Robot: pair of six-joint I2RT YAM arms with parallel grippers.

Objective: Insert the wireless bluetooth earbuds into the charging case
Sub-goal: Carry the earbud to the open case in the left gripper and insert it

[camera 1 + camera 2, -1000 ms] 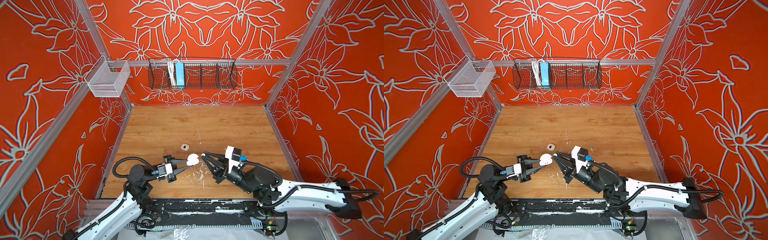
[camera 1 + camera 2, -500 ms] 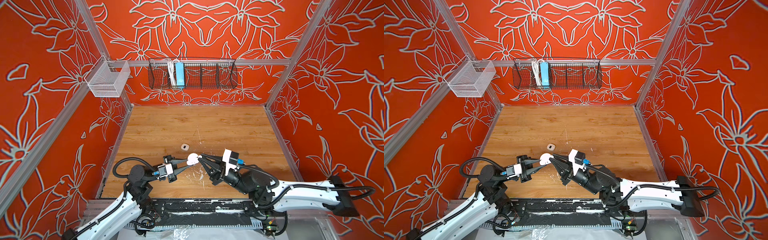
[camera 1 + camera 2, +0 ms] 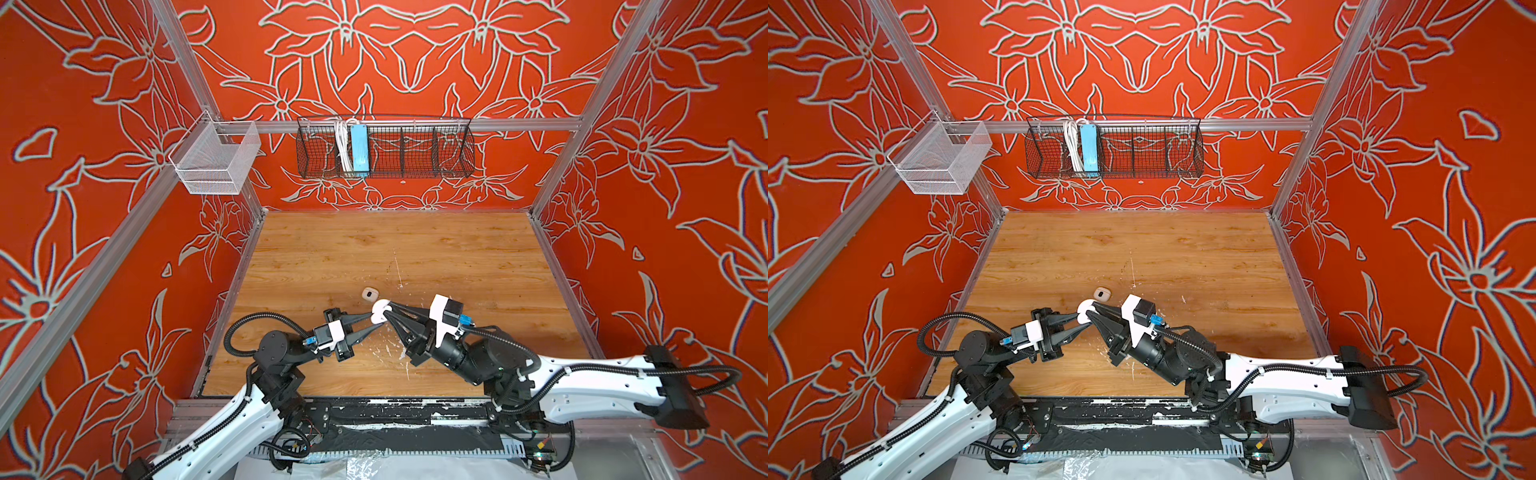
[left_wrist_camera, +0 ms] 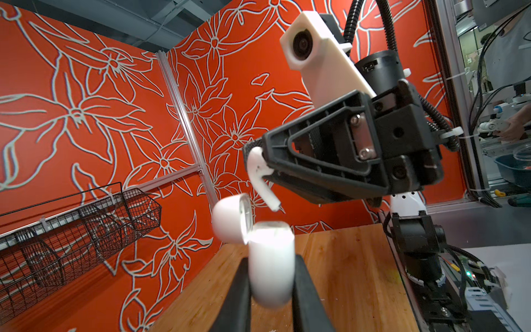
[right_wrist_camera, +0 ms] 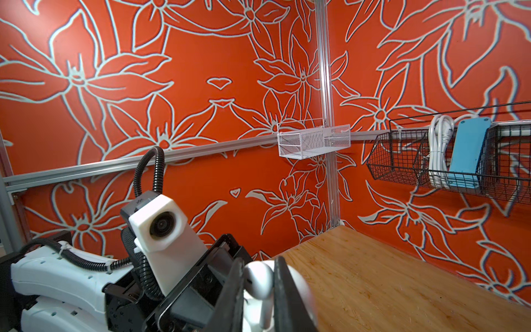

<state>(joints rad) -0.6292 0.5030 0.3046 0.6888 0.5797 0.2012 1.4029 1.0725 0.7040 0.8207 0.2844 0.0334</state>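
The left tool (image 3: 375, 320) is clamped narrow on the open-lidded charging case (image 4: 271, 267). The right tool (image 3: 389, 314), at the case's 3 o'clock, pinches one earbud (image 4: 256, 168) stem-down just above the case's mouth, not touching it. A small beige rounded object lies on the counter (image 3: 457, 257) near the case's 11 o'clock.

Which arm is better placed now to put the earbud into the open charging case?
Right. The right claw is shut on the earbud, its stem pointing toward the open charging case, which the left claw grips.
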